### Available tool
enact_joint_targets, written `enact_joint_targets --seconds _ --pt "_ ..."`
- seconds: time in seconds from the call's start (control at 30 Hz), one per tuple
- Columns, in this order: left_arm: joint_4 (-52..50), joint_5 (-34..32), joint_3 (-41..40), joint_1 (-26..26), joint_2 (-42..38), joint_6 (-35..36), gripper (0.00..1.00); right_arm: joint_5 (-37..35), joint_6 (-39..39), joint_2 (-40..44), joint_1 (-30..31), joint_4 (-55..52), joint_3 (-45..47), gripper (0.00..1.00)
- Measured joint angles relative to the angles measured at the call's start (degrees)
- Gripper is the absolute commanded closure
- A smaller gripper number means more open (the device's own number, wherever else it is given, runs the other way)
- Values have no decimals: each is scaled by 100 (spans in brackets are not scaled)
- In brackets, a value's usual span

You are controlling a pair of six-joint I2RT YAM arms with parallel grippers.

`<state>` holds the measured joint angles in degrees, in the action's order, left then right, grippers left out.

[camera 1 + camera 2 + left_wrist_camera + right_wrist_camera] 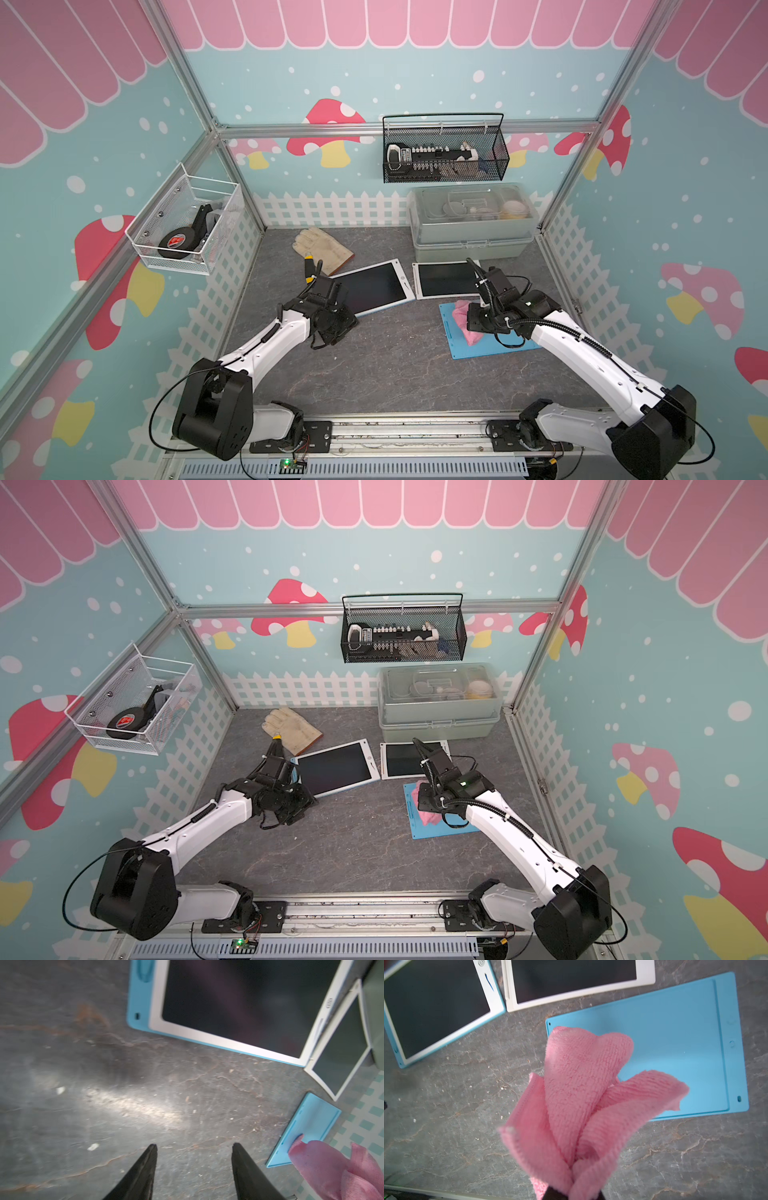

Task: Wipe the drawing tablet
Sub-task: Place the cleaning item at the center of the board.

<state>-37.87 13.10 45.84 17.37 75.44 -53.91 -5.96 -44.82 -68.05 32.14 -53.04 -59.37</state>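
Right tool (571, 1193) pinches cloth (581, 1084) at blue tablet's (675, 1043) edge — left tool (194, 1145) spread over tabletop (104, 1105).

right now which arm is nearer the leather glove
Left. The left arm ends just beside the glove; the right arm is across the table, holding the pink cloth.

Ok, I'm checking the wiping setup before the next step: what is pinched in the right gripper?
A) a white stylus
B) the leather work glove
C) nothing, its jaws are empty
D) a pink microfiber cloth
D: in the right wrist view the right gripper is shut on the pink microfiber cloth, whose folds fan out from between its jaws.
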Motion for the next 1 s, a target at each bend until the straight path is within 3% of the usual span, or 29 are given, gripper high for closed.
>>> enact_joint_targets --seconds 0.13,0.33,0.5,0.6,0.7,0.77,1.0 --pt "-98 7 -197 -85 -205 63 42 -236 -562 236 339 -584 181 100" --pt "-98 9 -210 -85 -219 81 43 -304 -1202 754 389 -1064 1032 100" --pt "-101 7 -208 -85 -197 122 43 -90 -1480 291 243 -761 1773 100" --pt "-120 -4 -188 -105 -173 149 42 26 -1596 -28 -59 -413 2081 89" --pt "-175 -4 -131 -151 -173 179 42 70 -1624 -214 -321 -271 2155 67" --pt "-245 -4 -70 -199 -173 192 42 33 -1655 -181 -361 -273 2138 58" --pt "-466 26 133 -684 -186 365 41 -588 -1456 481 -354 -785 1106 43"
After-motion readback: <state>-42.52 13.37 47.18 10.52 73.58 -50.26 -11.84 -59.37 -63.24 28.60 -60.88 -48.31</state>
